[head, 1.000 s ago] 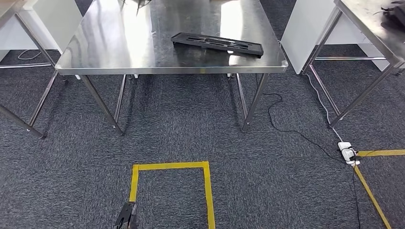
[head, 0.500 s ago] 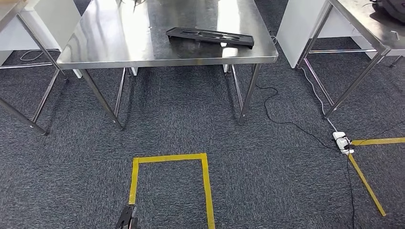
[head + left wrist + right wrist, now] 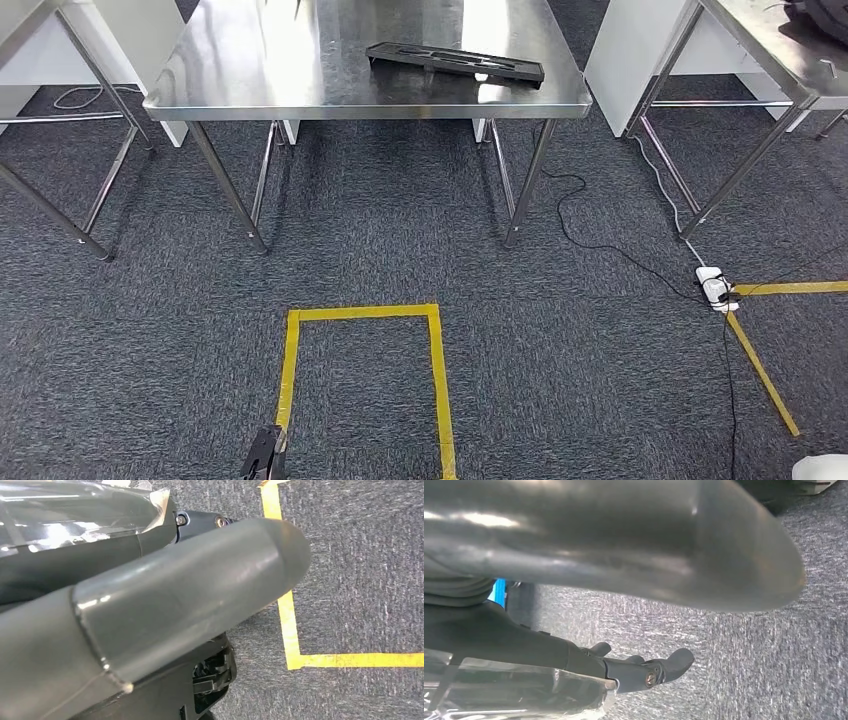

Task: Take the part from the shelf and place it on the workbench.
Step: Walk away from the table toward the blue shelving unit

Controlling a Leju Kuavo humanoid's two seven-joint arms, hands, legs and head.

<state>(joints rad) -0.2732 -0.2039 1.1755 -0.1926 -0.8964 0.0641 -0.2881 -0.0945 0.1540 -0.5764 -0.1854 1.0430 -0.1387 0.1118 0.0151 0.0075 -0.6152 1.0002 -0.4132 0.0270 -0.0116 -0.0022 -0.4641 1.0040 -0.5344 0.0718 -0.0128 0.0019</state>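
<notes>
Part (image 3: 455,61) on steel workbench (image 3: 250,85), flat

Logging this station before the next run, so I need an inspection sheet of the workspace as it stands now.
Surface: steel workbench, shiny, on grey carpet.
Job's things: long black part lies flat on the workbench, toward its right front edge.
Clutter: nothing seen on the workbench besides the part.
Hands: left hand and right hand hang over the carpet, nothing seen in either.
Cables: black cable runs across the floor to a white power strip.
Surroundings: yellow floor tape; another steel table to the right.
</notes>
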